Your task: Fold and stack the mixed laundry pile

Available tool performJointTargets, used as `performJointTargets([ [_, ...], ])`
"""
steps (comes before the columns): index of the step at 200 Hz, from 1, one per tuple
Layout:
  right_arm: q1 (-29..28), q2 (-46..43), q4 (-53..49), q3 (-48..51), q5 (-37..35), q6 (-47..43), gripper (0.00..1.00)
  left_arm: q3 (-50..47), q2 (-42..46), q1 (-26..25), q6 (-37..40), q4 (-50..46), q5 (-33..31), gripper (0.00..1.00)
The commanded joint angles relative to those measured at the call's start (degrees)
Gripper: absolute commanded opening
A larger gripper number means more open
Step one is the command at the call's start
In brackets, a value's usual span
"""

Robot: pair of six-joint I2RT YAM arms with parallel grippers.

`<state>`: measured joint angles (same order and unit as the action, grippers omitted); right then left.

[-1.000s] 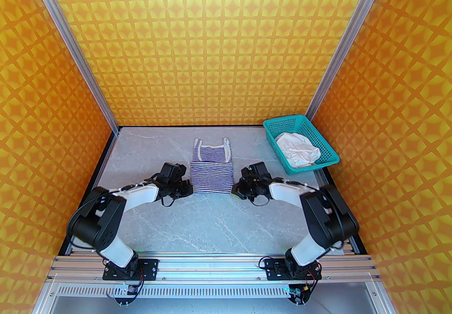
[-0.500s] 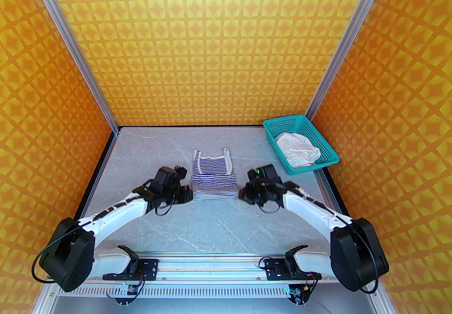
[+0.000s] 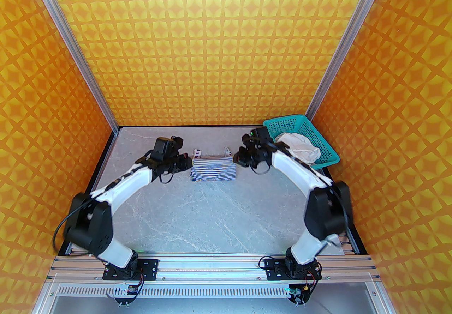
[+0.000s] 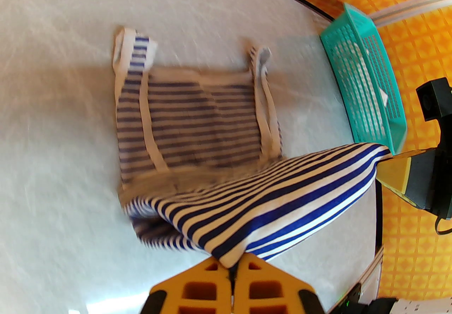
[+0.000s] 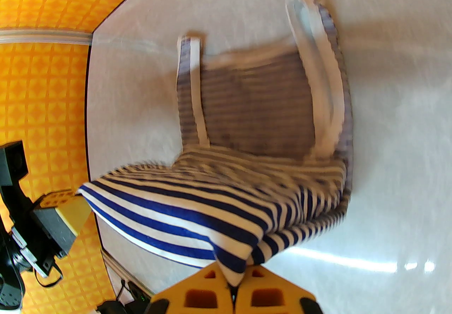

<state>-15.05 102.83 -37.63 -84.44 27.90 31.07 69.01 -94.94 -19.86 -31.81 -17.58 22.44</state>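
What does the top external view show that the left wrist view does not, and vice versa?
Top external adds the arms' bases on the aluminium rail. Left wrist adds a close sight of the left end effector shut on a corner of the striped garment. Both share the garment's lifted hem, the right end effector, the teal basket and the table.

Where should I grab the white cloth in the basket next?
Once the right gripper frees the striped top, pinch the raised crumpled middle of the white cloth, coming straight down from above: the basket walls block any side approach.
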Motion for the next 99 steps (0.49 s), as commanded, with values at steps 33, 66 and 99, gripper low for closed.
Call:
performJointTargets([
  [33,2.8,12.9,0.8,-11.2,6.0,0.5,0.00,8.6,-12.9,5.2,-3.7,6.6,6.2,0.00],
  [66,4.4,20.5,3.8,-16.6,9.1,2.5,0.00,13.7,-20.7,6.4,-6.4,10.4,8.0,0.00],
  [99,5.3,29.9,5.1,-24.2,11.7,3.6,0.06,18.7,-28.2,7.6,-8.6,14.6,9.2,0.34],
])
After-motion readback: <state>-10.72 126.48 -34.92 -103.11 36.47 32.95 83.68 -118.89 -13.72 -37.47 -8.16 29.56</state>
